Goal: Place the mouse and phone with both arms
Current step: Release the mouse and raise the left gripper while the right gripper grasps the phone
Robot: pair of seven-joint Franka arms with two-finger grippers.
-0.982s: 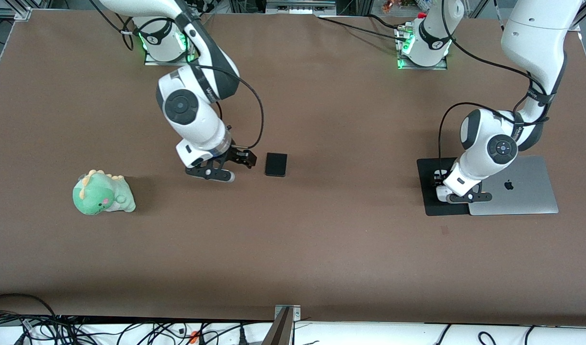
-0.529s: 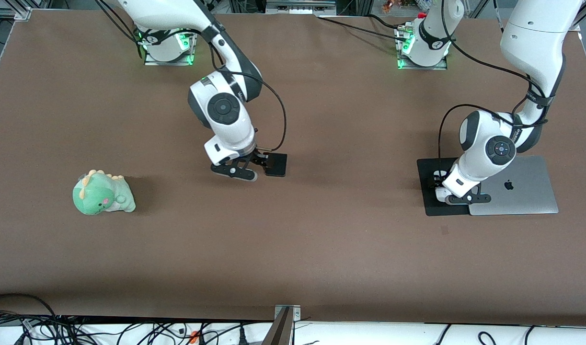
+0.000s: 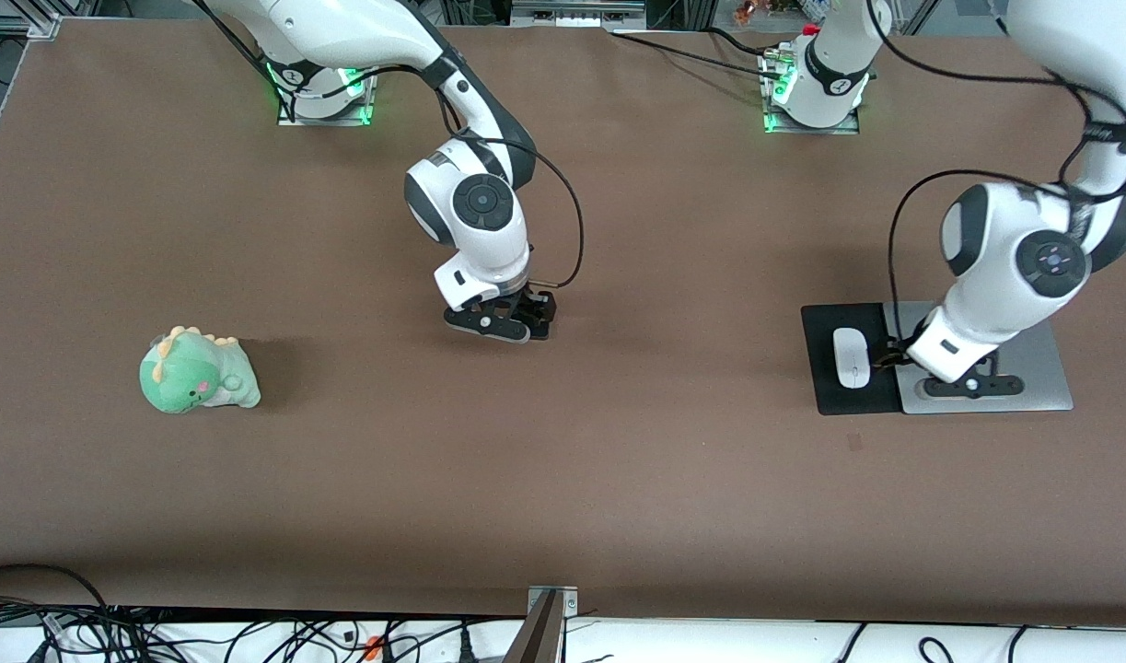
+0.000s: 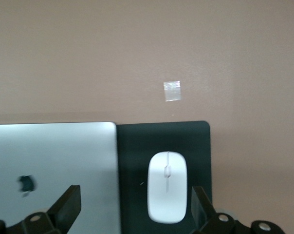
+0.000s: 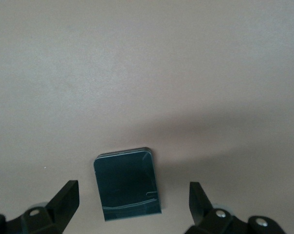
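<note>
The left hand point(image 3: 972, 382) has let go of the mouse point(image 3: 852, 357) and risen; a second ago it was pressed low over the mouse mat point(image 3: 825, 387) with the mouse hidden beneath it. Its fingers point(image 4: 69, 202) now stand apart, empty, over the closed laptop point(image 3: 1046, 391). The mouse lies flat on the mouse mat, just beside the laptop's edge and clear of the hand.

The right hand point(image 3: 516, 324) has moved toward the left arm's end of the counter point(image 3: 618, 479), from beside the phone point(image 5: 127, 184) to directly over it. Its fingers point(image 5: 64, 200) are apart, well above the phone without touching it. The phone lies flat on the counter, well apart from the laptop.

A green plush dinosaur point(image 3: 196, 371) sits unmoved toward the right arm's end, well away from the laptop.
</note>
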